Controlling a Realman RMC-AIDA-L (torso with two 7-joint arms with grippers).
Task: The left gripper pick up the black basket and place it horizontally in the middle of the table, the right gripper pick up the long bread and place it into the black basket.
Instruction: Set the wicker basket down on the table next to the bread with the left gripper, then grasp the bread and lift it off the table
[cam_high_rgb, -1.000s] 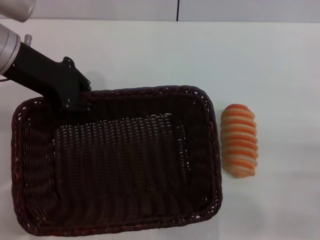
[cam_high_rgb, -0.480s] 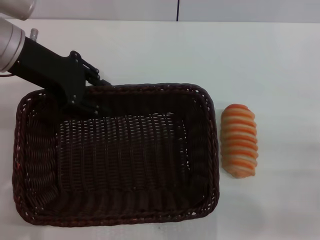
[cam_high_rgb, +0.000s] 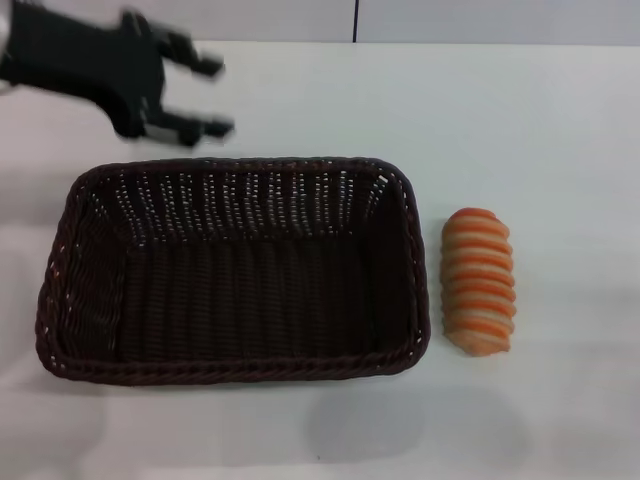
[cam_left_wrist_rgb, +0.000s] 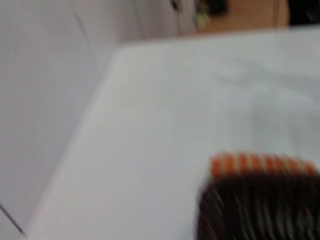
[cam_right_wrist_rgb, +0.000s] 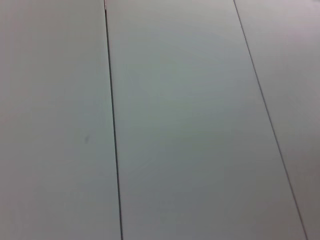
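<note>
- Basket: we list the black basket (cam_high_rgb: 235, 270) in the left and middle of the head view, lying flat and long side across on the white surface (cam_high_rgb: 520, 110). Its rim is braided, its walls slope, and light shows through the weave of the far wall. We see nothing inside it.
- Bread: we list the long bread (cam_high_rgb: 479, 281) in the right half of the head view, just beside the basket's right end but apart from it, striped side up and lying lengthwise from far to near.
- Left pincer (cam_high_rgb: 208, 97): we note it at the upper left of the head view, above the surface beyond the basket's far rim and clear of it. Its pronged fingers stand spread wide with nothing between them.
- Left wrist view: we record a blurred corner of the basket (cam_left_wrist_rgb: 260, 210) with the striped bread (cam_left_wrist_rgb: 262, 165) showing past its rim, and the pale surface (cam_left_wrist_rgb: 165, 125) beyond.
- Right pincer: we find it in no view; the right wrist view shows only plain grey panels (cam_right_wrist_rgb: 190, 125) with thin seams.
</note>
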